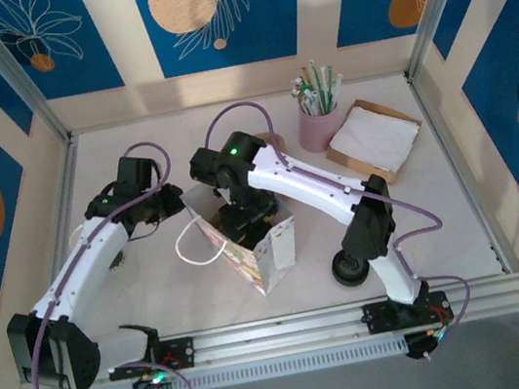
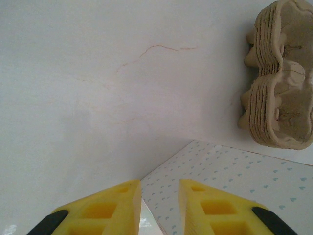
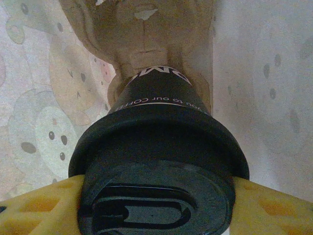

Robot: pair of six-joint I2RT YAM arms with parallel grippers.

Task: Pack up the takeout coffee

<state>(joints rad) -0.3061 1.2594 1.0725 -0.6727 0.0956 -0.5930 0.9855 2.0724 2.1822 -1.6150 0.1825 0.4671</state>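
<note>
My right gripper (image 3: 156,205) is clamped on the black lid of the takeout coffee (image 3: 156,110), with one yellow finger at the lid's 9 o'clock and the other at its 3. The cup stands inside the paper bag (image 1: 274,256) at the middle of the table (image 1: 423,228), seated in a pulp carrier (image 3: 142,34). My left gripper (image 2: 159,196) sits at the bag's 9 o'clock side. Its jaws are narrowed and the bag's edge runs between them; I cannot tell whether they pinch it. A pink cup of straws (image 1: 318,126) stands at 1 o'clock from the bag.
</note>
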